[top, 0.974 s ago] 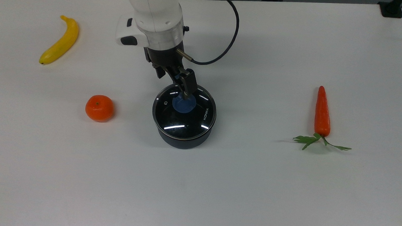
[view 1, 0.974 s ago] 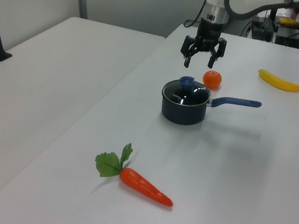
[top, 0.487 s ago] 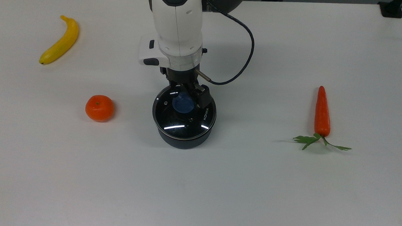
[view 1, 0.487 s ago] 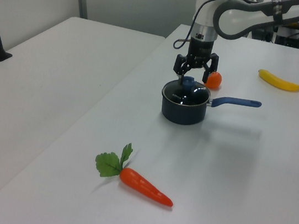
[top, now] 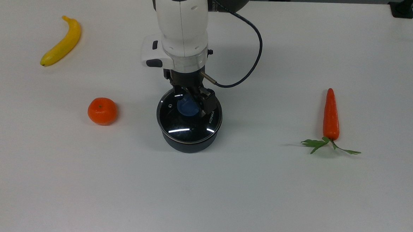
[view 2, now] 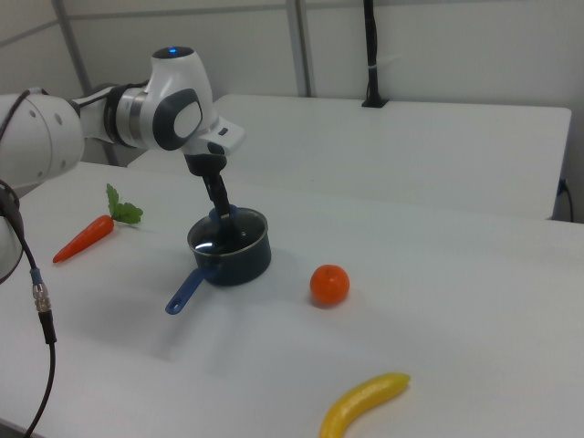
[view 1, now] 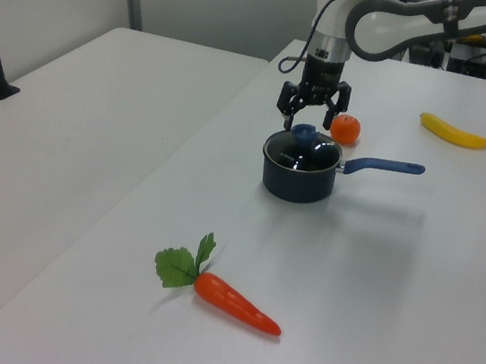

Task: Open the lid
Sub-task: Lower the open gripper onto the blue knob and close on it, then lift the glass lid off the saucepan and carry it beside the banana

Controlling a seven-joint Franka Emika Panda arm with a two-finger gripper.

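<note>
Top view: you see the gripper (top: 190, 98) pointing down over the lid (top: 189, 117), which sits closed on the dark saucepan (top: 190, 142) near the middle of the white desk (top: 223, 194). One dark finger stands at the top view's right of the blue knob (top: 188, 107); the arm's body covers the other. "KONKA" print reads on the glass at the top view's right. An orange (top: 102, 111) lies to the top view's left of the pan, a banana (top: 62, 42) farther left and toward the far edge, a carrot (top: 331, 115) with green leaves well apart at the top view's right.

Left view: you see the fingers (view 1: 331, 115) spread, one to each side of the knob (view 1: 303, 134), tips level with or just above its top. Whether they touch it, you cannot tell. The lid (view 1: 306, 154) lies flat on the saucepan (view 1: 298, 180), whose blue handle (view 1: 383, 166) points to the left view's right. The orange (view 1: 344, 129) sits just behind the pan, the banana (view 1: 456, 132) farther off, the carrot (view 1: 235, 303) in the near foreground.

Right view: the gripper (view 2: 221, 213) comes down slanted onto the lid (view 2: 228, 234). The handle (view 2: 187, 290) points toward the near left of the right view. The orange (view 2: 329, 284) lies to the right view's right, the banana (view 2: 365, 404) near the bottom edge, the carrot (view 2: 84, 235) at the right view's left.
</note>
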